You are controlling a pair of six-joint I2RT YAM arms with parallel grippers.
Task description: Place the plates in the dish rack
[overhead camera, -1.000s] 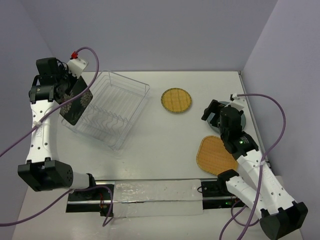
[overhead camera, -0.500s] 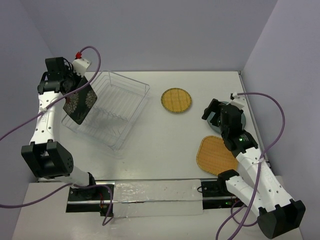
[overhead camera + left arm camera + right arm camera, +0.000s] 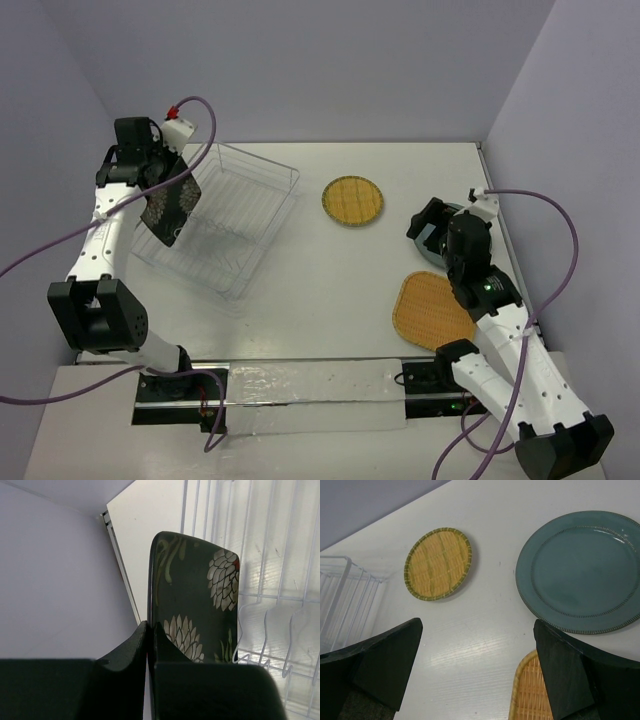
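My left gripper (image 3: 152, 190) is shut on the black square plate with white-red flowers (image 3: 168, 204), holding it on edge over the left side of the clear wire dish rack (image 3: 245, 205). In the left wrist view the plate (image 3: 195, 600) rises from my closed fingers (image 3: 131, 647) above the rack floor (image 3: 280, 545). My right gripper (image 3: 428, 226) is open and empty above the table. The round yellow woven plate (image 3: 352, 200), the teal-grey plate (image 3: 582, 570) and the orange-yellow woven plate (image 3: 430, 310) lie flat on the table. The teal plate is mostly hidden under the right arm in the top view.
The table's left edge meets the purple wall (image 3: 55, 580) right beside the rack. The right wall (image 3: 580, 150) runs close to the right arm. A clear strip (image 3: 310, 395) lies along the near edge between the arm bases.
My left gripper has carried the black plate down and to the right, from the rack's left rim to over its left part. The right gripper has shifted slightly.
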